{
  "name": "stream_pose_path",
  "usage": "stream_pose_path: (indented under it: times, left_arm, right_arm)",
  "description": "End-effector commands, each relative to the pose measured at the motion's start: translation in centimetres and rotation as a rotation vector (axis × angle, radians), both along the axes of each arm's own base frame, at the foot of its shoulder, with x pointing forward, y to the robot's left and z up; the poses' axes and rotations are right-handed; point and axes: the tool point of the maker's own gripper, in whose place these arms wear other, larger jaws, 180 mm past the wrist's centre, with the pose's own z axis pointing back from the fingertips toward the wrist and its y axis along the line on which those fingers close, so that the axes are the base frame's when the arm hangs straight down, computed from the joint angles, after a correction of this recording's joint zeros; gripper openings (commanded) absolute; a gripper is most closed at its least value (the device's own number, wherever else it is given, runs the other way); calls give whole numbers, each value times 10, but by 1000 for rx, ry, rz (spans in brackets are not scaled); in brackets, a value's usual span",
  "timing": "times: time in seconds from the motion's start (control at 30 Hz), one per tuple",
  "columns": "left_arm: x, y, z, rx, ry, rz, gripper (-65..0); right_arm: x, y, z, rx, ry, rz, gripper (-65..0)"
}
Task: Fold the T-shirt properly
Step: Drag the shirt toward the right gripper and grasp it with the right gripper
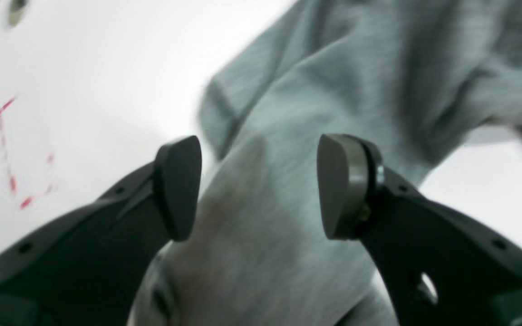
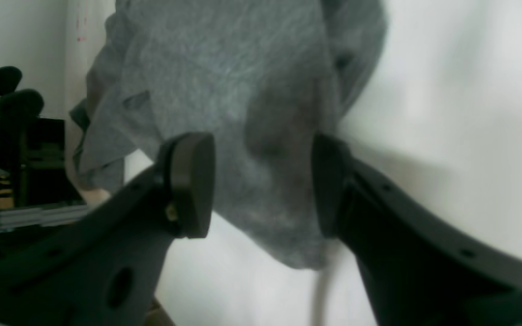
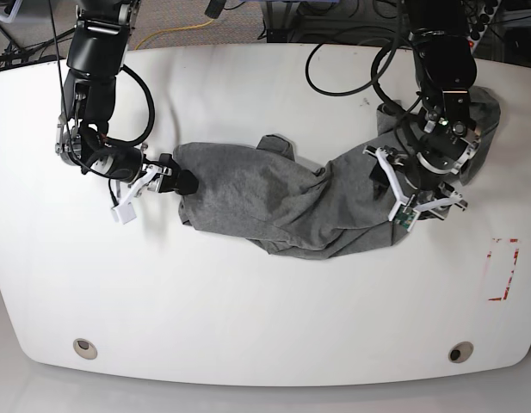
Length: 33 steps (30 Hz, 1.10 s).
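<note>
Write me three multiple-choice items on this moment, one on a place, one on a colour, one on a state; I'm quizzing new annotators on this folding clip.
1. Where does the red dashed outline sit on the white table in the base view?
A. Near its right edge
B. Under the shirt
C. Far left corner

2. What colour is the wrinkled short-sleeved cotton T-shirt?
A. Navy
B. Heather grey
C. White

3. How does the left end effector stand?
A. Shut on a sleeve
B. Open, jaws apart over the cloth
C. Out of view

Key: A, the outline lies right of the shirt; B, both wrist views show grey knit; B, the left wrist view shows a wide gap between its pads.
</note>
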Motion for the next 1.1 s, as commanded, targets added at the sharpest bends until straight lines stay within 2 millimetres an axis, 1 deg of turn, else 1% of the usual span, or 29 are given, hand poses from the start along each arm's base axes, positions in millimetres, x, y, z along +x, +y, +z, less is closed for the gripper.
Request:
stream_pose_path:
  times: [0.0,0.07,0.1,0.13,0.27,0.33,0.37,0.43,0.6,0.73,0.8,0.93,1.07]
  left_arm:
    - [1,11,10,7,-31,9,-276]
    - [-2,30,12,19,-35,51,-276]
    - [-3,38,14,23,-40,68,-276]
    - [-5,49,16,31,-41,92,-276]
    - [-13,86,22,53,-51,165,-275]
    - [-17,99,25,57,-58,206,-274]
    - [-19,108,27,58,-64,232,-274]
    - [-20,118,32,59,-77,264,-274]
    - [-25,134,36,61,-88,314,-274]
    - [-27,139,40,32,-108,334,-274]
    - [-28,142,44,-2,-130,347,-274]
    - [-33,151,51,-59,-169,379,-274]
    - [-37,158,55,-78,-186,401,-274]
  right_arm:
    - [12,-1,16,19,-55,-20,-333]
    - [9,3,12,27,-45,-20,-335]
    - [9,3,12,27,-45,-20,-335]
    - [9,3,12,29,-44,-20,-335]
    - [8,12,10,53,-31,-28,-335]
    - [8,11,10,55,-18,-40,-336]
    - [9,7,11,49,-19,-46,-333]
    - [9,2,12,40,-22,-49,-333]
    - [16,-15,23,-4,-64,-66,-331]
    - [16,-22,24,-16,-67,-79,-331]
    - [14,-22,21,-16,-59,-80,-331]
    - [1,-19,8,-5,-9,-94,-331]
    - [-8,-10,-3,25,26,-121,-331]
